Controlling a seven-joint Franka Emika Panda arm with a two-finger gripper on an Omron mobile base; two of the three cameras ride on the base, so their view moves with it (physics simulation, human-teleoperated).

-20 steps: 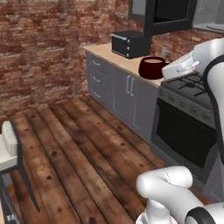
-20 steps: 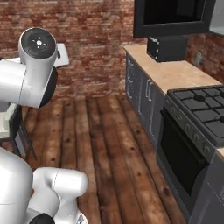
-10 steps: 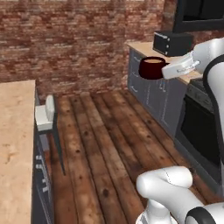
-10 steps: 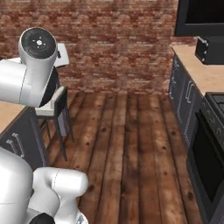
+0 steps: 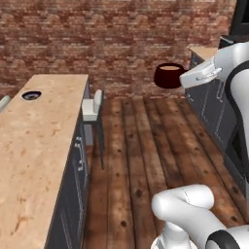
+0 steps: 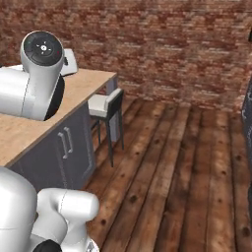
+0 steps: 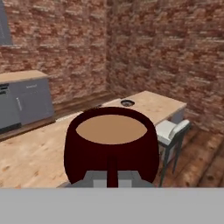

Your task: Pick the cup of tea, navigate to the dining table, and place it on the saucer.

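1. One long dining table (image 5: 44, 141) fills the left half of the left base view, light wood top; same top runs across lower-left of hand view (image 7: 39, 153) and left edge of right base view (image 6: 29, 123).
2. Brick wall (image 5: 116, 44) across the top, plank floor (image 5: 141, 146) centre to bottom.
3. Grey stool w/ pale seat (image 5: 92, 109) sits just beside table's far right edge, mid-frame.
4. Cup of tea (image 5: 169, 76), maroon, brownish liquid on top, upper right of frame, up in the air, well apart from table; big in centre of hand view (image 7: 111, 146).
5. Gripper (image 5: 187, 80) clamped tight on cup's handle, right of cup.
6. Saucer (image 5: 31, 95), small dark dish, upper left on table's far end; hand view (image 7: 127, 103) shows it above cup rim.
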